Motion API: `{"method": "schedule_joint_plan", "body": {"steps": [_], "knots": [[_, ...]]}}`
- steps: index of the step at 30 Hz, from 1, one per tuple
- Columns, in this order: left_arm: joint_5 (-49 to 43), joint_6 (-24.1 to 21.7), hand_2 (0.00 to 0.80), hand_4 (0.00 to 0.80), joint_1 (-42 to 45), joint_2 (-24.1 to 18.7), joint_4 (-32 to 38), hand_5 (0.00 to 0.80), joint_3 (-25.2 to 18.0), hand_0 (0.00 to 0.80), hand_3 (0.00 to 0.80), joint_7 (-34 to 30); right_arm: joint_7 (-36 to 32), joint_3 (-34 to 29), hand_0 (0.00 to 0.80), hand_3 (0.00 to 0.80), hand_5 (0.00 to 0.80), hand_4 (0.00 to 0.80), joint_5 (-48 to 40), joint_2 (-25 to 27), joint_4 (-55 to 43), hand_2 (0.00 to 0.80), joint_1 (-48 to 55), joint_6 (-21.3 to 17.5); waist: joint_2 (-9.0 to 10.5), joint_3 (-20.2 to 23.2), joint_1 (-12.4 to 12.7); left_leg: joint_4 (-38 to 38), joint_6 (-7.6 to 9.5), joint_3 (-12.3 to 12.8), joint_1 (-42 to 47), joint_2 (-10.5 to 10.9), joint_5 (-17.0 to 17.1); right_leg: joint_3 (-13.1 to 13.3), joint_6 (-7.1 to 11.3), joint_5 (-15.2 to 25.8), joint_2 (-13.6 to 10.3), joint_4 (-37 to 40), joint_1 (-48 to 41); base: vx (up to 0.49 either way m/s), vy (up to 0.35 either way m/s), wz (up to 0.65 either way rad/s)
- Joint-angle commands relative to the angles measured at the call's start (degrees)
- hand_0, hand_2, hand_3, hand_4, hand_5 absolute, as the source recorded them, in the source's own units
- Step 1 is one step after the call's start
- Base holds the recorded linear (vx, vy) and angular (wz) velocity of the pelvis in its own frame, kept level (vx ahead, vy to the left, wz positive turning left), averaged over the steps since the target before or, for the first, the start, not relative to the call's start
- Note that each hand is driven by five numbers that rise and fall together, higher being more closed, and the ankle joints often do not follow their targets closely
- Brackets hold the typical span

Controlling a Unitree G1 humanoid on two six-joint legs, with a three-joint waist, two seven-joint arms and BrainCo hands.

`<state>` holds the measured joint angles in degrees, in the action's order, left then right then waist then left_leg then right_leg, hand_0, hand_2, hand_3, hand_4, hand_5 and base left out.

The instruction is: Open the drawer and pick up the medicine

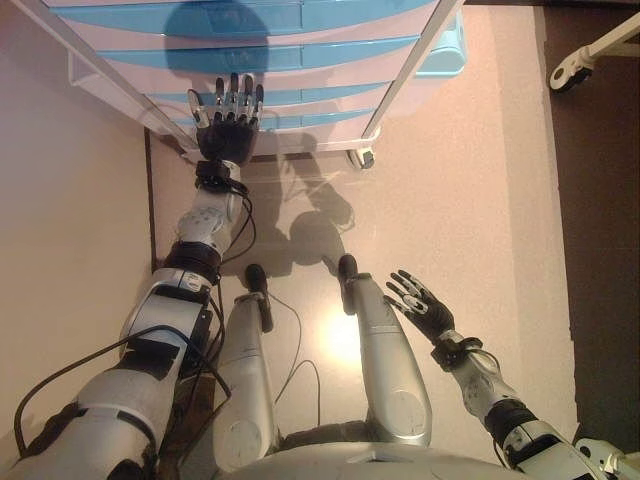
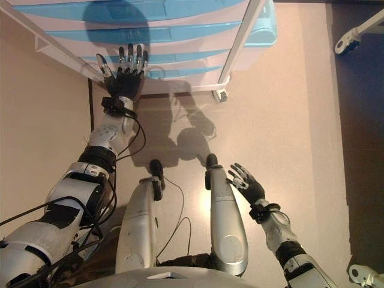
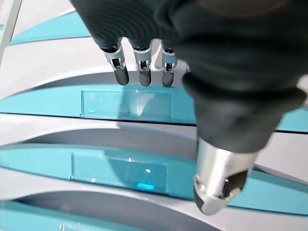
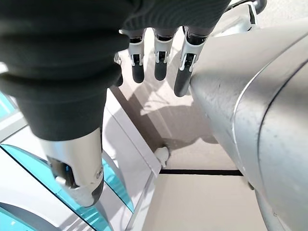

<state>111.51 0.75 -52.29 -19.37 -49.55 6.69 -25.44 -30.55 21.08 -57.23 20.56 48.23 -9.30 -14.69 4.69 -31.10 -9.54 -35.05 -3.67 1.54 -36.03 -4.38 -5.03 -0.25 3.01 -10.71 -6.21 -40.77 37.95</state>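
Against the front of a white plastic drawer unit with translucent blue drawer fronts (image 1: 300,50), the left hand (image 1: 228,120) reaches forward, fingers straight, holding nothing. All drawers look closed; no medicine is visible. Low at the robot's side, the right hand (image 1: 425,305) hangs relaxed and empty.

An indoor room, perhaps a lab or test room. At the top of the frame stands a plastic drawer cabinet (image 1: 270,60) on casters (image 1: 362,157), on a smooth beige floor (image 1: 460,210); another caster wheel (image 1: 572,68) shows upper right.
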Motion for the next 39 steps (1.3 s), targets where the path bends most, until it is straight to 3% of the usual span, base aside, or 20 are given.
{"method": "schedule_joint_plan", "body": {"steps": [1, 11, 24, 25, 26, 37, 39], "knots": [[1.5, -2.6, 0.000, 0.000, -4.4, -2.4, 6.0, 0.000, 0.0, 0.000, 0.000, 0.7, -1.4, 4.0, 0.000, 0.000, 0.000, 0.000, -0.1, 2.3, 0.3, 0.000, 6.7, 0.2, 0.06, 1.3, -0.1, -1.4, 2.24, 3.1, -0.3, 1.5, -4.7, -1.0, 0.45, 7.3, 0.3, 8.0, 0.4, 0.000, 0.000, 0.00], [1.5, -6.0, 0.000, 0.000, -8.0, -3.9, 9.2, 0.000, 0.6, 0.000, 0.000, 3.1, -2.1, 4.7, 0.000, 0.000, 0.000, 0.000, -1.5, 2.6, 0.6, 0.000, 6.8, 0.0, 0.54, 1.3, -0.1, -0.5, 2.06, 3.4, -0.1, 1.5, -4.9, -0.9, 0.24, 7.5, 0.5, 9.9, -0.2, 0.000, 0.000, 0.00], [1.5, -12.6, 0.000, 0.000, -10.7, -5.2, 18.3, 0.000, 3.0, 0.000, 0.000, -3.3, -3.0, 5.5, 0.000, 0.000, 0.000, 0.000, -2.8, 2.6, 1.1, 0.000, 6.8, -0.9, 0.93, 1.3, 0.8, 1.7, 1.73, 3.3, 0.7, 1.4, -4.3, -1.6, 0.12, 8.0, 0.4, 12.3, -1.7, 0.000, -0.002, 0.00], [1.5, -12.6, 0.467, 0.467, -10.7, -5.2, 18.8, 0.467, 3.4, 0.467, 0.467, -3.8, -2.9, 5.5, 0.000, 0.000, 0.000, 0.000, -2.9, 2.6, 1.1, 0.000, 6.8, -0.8, 0.91, 1.3, 0.9, 2.0, 1.72, 3.2, 0.9, 1.5, -4.2, -1.7, 0.12, 8.1, 0.4, 12.5, -1.8, -0.004, -0.021, 0.05], [1.5, -12.5, 0.800, 0.800, -10.7, -5.2, 19.2, 0.800, 3.7, 0.800, 0.800, -4.1, -2.9, 5.5, 0.000, 0.000, 0.000, 0.000, -2.9, 2.6, 1.1, 0.000, 6.8, -0.9, 0.87, 1.3, 1.0, 2.2, 1.70, 3.1, 1.0, 1.6, -4.1, -1.8, 0.11, 8.1, 0.3, 12.6, -1.9, -0.007, -0.017, 0.08], [1.5, -8.3, 0.800, 0.800, -8.5, -5.0, 16.3, 0.800, 3.2, 0.800, 0.800, -5.7, -3.3, 5.5, 0.000, 0.000, 0.000, 0.000, -2.5, 1.8, 2.5, 0.000, 5.7, -0.8, 1.09, 1.3, 2.1, 5.1, 1.25, 2.3, 3.2, 1.4, -2.8, -2.8, 0.24, 7.7, 0.1, 14.2, -4.6, -0.017, -0.028, 0.00], [1.5, -7.2, 0.800, 0.800, -7.9, -5.3, 14.7, 0.800, 2.9, 0.800, 0.800, -6.2, -3.5, 5.6, 0.000, 0.000, 0.000, 0.000, -2.3, 1.6, 2.6, 0.000, 5.6, -1.0, 1.35, 1.3, 2.2, 5.9, 1.42, 2.6, 2.8, 1.4, -0.7, -3.3, -0.12, 9.2, 0.0, 15.0, -4.5, -0.104, -0.050, 0.04]]}}
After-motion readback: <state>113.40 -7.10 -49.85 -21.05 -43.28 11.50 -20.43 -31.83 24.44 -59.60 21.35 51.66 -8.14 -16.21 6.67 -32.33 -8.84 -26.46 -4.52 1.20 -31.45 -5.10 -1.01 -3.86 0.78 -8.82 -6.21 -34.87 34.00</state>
